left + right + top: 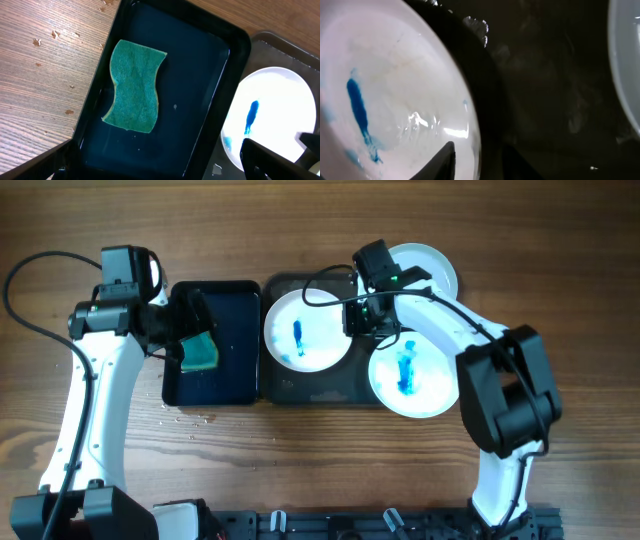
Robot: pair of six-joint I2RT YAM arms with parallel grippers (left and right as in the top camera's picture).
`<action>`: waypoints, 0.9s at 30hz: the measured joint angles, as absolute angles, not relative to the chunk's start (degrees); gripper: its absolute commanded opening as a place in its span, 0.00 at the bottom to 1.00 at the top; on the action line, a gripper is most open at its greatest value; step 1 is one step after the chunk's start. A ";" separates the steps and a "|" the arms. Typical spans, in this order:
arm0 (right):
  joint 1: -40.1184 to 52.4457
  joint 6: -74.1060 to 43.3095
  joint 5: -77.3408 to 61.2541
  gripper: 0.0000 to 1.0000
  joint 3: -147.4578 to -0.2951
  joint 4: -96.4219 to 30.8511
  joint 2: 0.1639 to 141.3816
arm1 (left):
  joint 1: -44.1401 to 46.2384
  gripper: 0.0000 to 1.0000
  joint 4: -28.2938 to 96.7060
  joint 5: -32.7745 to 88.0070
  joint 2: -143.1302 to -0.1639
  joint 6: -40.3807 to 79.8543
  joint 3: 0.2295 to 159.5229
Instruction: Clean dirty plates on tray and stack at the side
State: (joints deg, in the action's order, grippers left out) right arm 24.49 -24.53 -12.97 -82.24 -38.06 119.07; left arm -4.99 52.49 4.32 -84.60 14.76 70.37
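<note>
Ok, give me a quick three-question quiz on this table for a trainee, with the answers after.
1. True or false: the green sponge lies inside the black tub.
2. How many white plates show in the overhead view? A two, B three, C four.
3. Which pincer has its fingers either side of a plate's rim?
Key: 1 true. 2 B. 3 the right pincer, at the rim of the plate nearest the tub.
</note>
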 measured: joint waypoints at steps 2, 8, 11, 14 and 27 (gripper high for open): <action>24.49 -25.36 -12.97 0.23 -82.24 -37.54 119.77 | -4.99 1.00 52.47 4.29 -84.60 14.76 70.37; 24.49 -27.20 -13.04 0.11 -82.24 -35.86 120.07 | -4.99 1.00 52.45 4.12 -85.95 14.72 70.37; 24.49 -27.92 -13.04 0.04 -82.24 -35.68 120.44 | -4.99 1.00 52.40 4.10 -88.18 14.59 70.37; 24.45 -28.53 -13.61 0.04 -82.54 -35.73 120.97 | -4.99 1.00 51.05 4.10 -90.54 14.46 70.37; 24.45 -28.95 -14.13 0.04 -82.61 -35.64 120.97 | -4.99 0.67 47.75 4.08 -97.62 7.99 70.37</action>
State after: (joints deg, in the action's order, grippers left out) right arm 24.45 -28.95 -14.13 -82.61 -35.64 120.97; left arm -4.99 47.75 4.08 -97.62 7.99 70.37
